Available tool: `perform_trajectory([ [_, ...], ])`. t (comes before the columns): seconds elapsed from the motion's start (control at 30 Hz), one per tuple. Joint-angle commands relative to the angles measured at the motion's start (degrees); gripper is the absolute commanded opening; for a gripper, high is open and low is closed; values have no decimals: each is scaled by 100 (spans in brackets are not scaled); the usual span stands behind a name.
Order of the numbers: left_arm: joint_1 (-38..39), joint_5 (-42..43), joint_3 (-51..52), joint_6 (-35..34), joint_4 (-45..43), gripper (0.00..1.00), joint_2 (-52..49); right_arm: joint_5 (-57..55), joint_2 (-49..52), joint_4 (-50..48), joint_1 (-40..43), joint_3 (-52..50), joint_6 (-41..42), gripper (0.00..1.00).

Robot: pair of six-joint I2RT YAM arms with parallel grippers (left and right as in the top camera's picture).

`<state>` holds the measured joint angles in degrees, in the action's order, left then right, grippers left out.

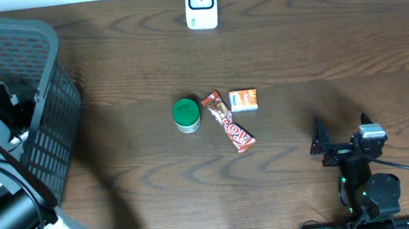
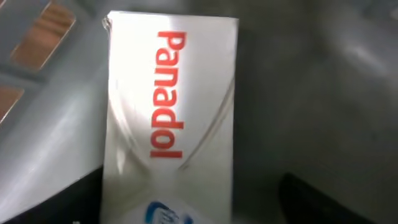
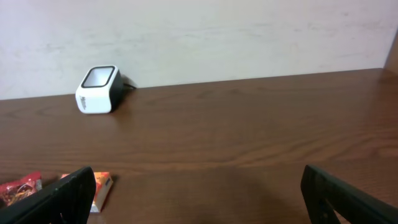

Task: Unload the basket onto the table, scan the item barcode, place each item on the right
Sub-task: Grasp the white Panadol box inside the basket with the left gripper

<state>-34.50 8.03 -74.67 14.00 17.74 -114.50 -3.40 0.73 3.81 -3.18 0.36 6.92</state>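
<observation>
Panadol box (image 2: 171, 106) lies in the basket (image 1: 48, 110), between parted fingers of the left claw (image 2: 186, 186), clear of one. Left arm bends down into the basket; right claw (image 3: 199, 193) gapes wide above the table (image 3: 249, 137).

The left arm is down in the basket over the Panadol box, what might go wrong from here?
The Panadol box sits nearer one finger of the left tool than the other, so closing may shove or twist it rather than pinch it. The basket has tall walls; a lifted box might catch on the rim. No barcode shows on the upward face, so the box may reach the scanner turned the wrong way.
</observation>
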Motion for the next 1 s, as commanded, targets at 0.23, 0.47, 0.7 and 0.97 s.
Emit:
perform_trajectory([
  [0.23, 37, -271, 245, 24, 208, 51, -645, 4, -7, 24, 9, -4, -74, 99],
  [0.47, 35, -273, 245, -232, 262, 45, -144, 4, -7, 24, 9, -4, -76, 99],
  [0.7, 35, -446, 245, -476, 345, 44, 1115, 4, -7, 24, 9, -4, -76, 99],
  [0.97, 35, -463, 245, -1003, 601, 44, 3060, 4, -7, 24, 9, -4, -76, 99],
])
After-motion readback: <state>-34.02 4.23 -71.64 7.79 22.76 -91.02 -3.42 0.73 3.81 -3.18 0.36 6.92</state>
